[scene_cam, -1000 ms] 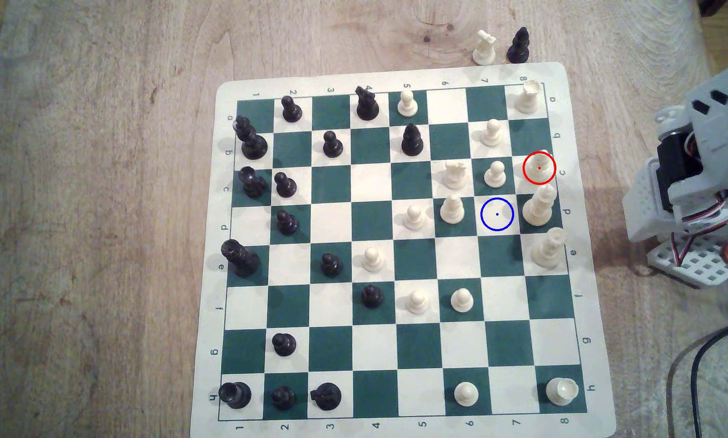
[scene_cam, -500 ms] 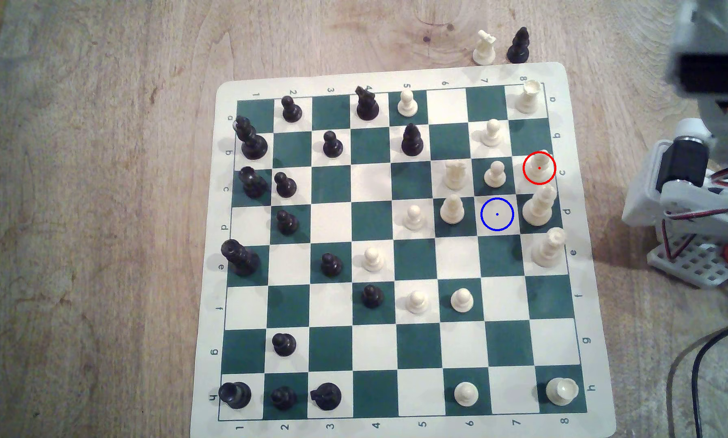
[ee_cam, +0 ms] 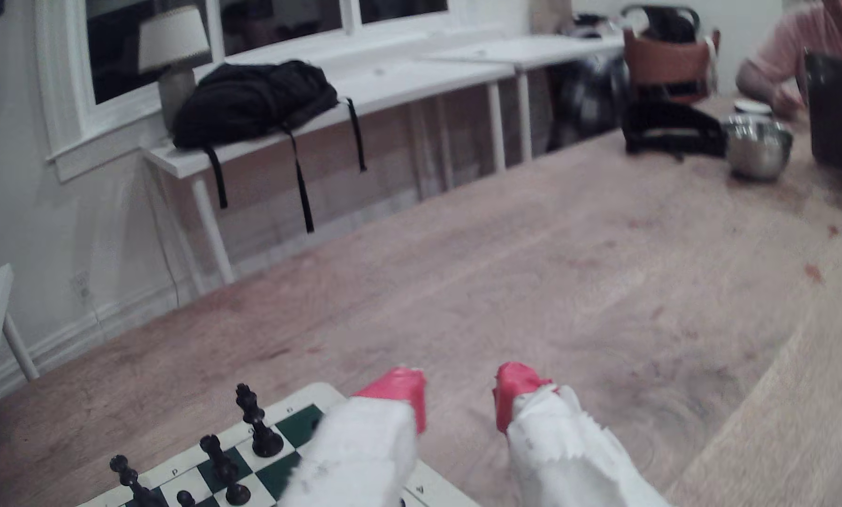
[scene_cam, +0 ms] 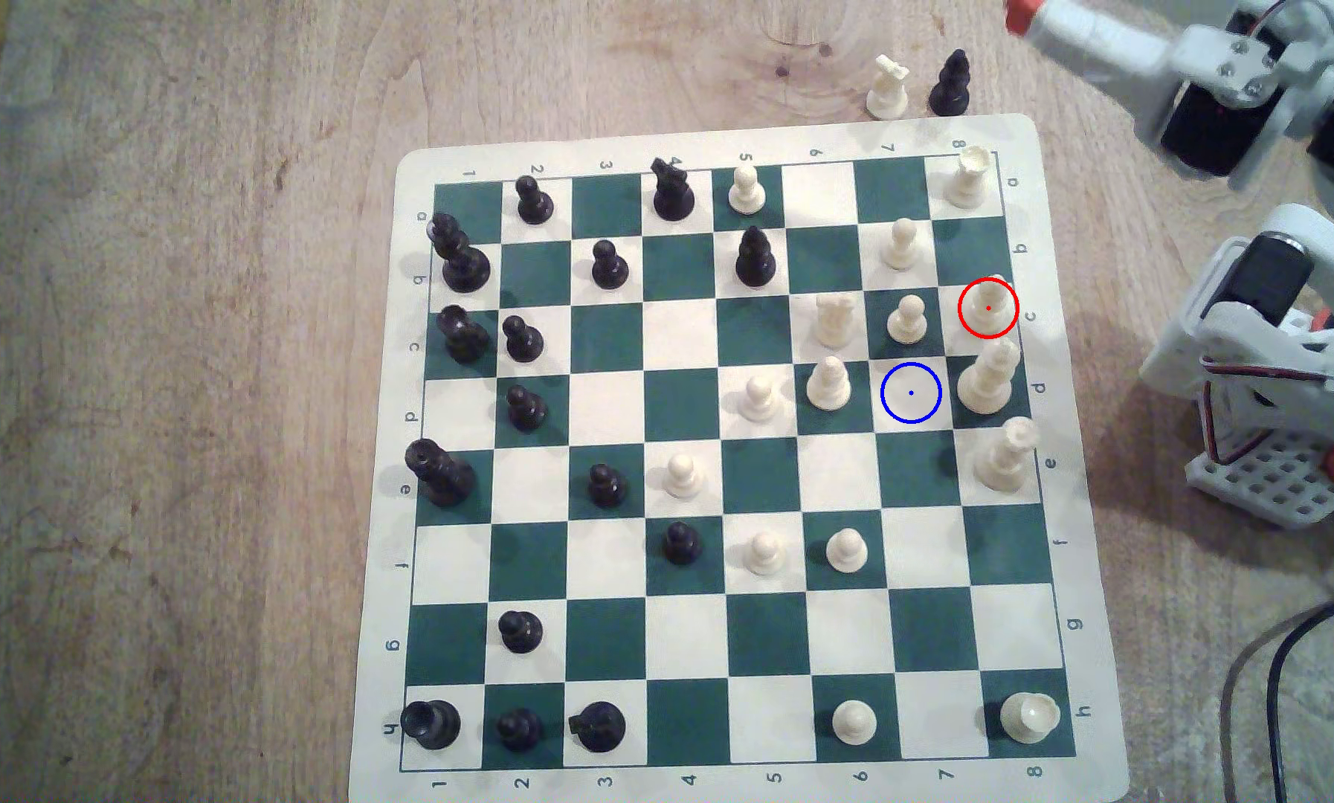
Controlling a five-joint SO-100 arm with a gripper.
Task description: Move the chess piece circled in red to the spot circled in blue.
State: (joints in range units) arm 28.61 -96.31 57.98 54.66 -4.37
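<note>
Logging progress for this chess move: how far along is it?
Nothing is moved yet: the chess piece stands in its red circle, and the blue-circled spot is bare. In hand: the tool is open and empty, raised off the board. Left: reach, grasp, carry, set down.

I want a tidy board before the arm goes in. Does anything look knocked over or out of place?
Nothing has toppled. Two pieces, one cream and one black, stand off the board on the table. The circled piece stands upright, and the blue-marked square is free.
</note>
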